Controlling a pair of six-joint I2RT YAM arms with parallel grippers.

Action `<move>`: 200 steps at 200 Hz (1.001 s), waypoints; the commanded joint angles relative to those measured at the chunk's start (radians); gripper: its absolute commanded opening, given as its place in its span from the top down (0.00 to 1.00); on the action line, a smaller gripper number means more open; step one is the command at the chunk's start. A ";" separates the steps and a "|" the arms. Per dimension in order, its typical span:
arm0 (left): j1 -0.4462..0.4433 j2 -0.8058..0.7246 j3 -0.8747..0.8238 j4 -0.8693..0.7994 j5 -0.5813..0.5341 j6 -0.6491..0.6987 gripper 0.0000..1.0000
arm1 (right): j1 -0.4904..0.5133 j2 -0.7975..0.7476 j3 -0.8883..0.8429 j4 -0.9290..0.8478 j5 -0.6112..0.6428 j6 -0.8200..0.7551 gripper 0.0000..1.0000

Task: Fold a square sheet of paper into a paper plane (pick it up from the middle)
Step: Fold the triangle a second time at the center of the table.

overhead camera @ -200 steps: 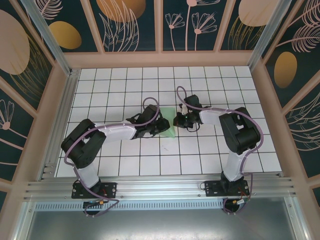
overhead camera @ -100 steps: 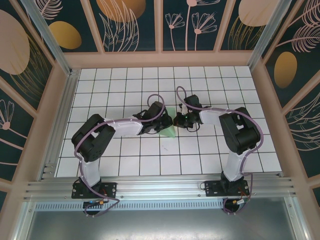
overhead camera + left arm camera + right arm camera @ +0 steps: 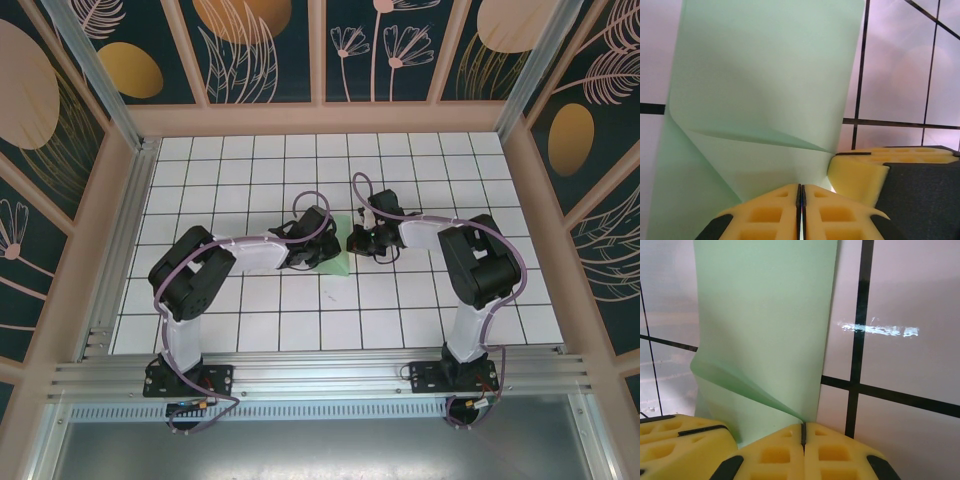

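Pinching the square sheet of paper [image 3: 765,75] at the middle of the table [image 3: 250,322], my right pincer [image 3: 802,425] is clenched on its lifted edge; my left pincer is still slightly open over it. Hazard: unequal pull between them may tear or skew it.

The tabletop [image 3: 250,160] was white tiles crossed by dark grid lines. Dark teal wall panels [image 3: 270,60] painted with leaves and flowers enclosed it on three sides, and an aluminium rail [image 3: 320,375] ran along its near edge.
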 commanded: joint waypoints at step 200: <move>-0.001 0.046 0.020 -0.091 -0.044 0.020 0.88 | -0.010 0.041 0.028 -0.033 0.015 -0.004 0.88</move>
